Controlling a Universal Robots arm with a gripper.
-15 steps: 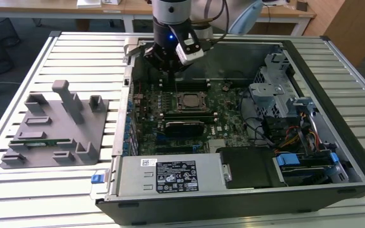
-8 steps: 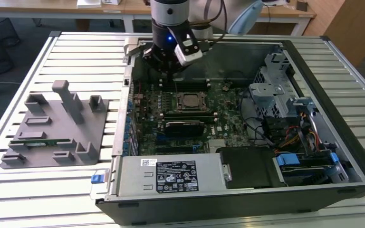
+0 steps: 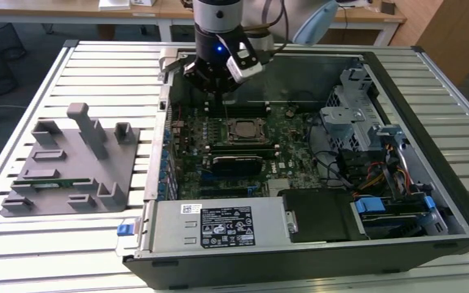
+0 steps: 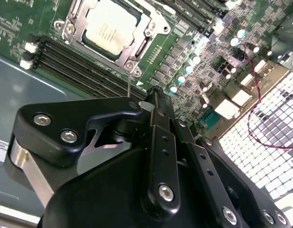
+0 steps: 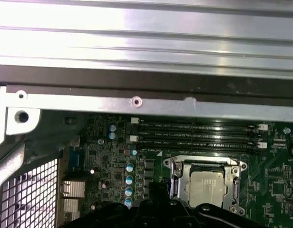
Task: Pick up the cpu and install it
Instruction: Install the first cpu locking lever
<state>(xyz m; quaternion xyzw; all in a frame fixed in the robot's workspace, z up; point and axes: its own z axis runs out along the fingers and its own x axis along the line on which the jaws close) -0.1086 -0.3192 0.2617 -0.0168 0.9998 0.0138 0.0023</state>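
A: Cpu (image 4: 111, 26) lid: smooth silvery metal, dull sheen. Frame (image 4: 139, 47) round it is brighter, polished metal.
B: Noted. Circuit board (image 5: 103, 152): green, slightly glossy.
A: Table (image 3: 96, 67): ribbed pale metal, satin finish. Tray (image 3: 71, 165): matt grey plastic.
B: Gripper (image 4: 145, 100): matt black, shiny screw heads. Case rim (image 5: 137, 101): bare smooth metal. Grille (image 5: 27, 194): perforated sheet metal, pale and dull.

Cpu (image 4: 112, 24): small flat square, silvery metal top, thin pale rim. Lying flat and level inside the metal-framed socket (image 4: 137, 50), near the middle of the motherboard (image 3: 300, 122), just beside the black memory slots (image 5: 199, 134).
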